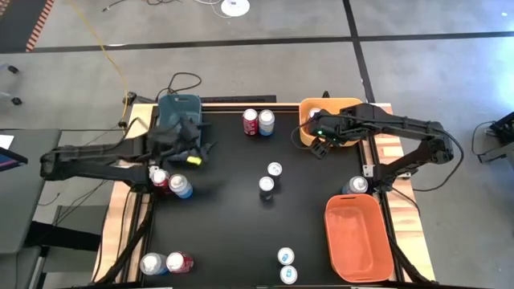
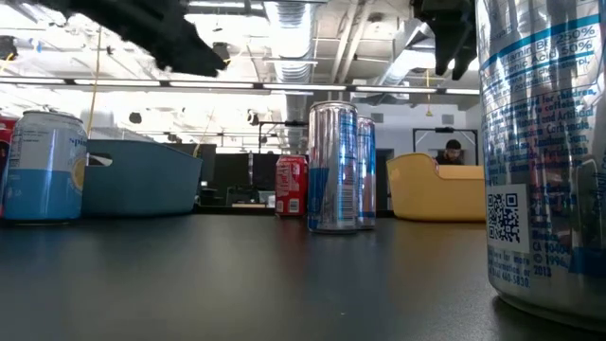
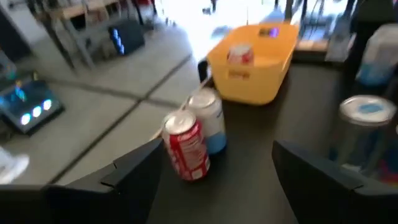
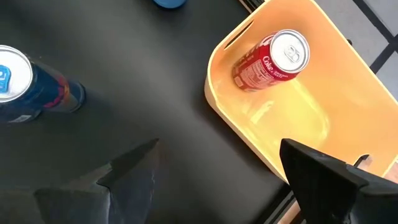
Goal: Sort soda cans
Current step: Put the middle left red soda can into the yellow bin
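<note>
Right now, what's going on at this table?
A two-armed robot is sorting soda cans into bins. The right gripper hangs open at the yellow bin, where one red can stands upright. The left gripper is open and empty beside the blue bin. The orange bin looks empty. Most cans are still standing loose on the black table, including a red and blue pair at the far edge.

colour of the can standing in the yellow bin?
Red, with a silver top: the can stands upright in the yellow bin. Right wrist view shows it best.
</note>
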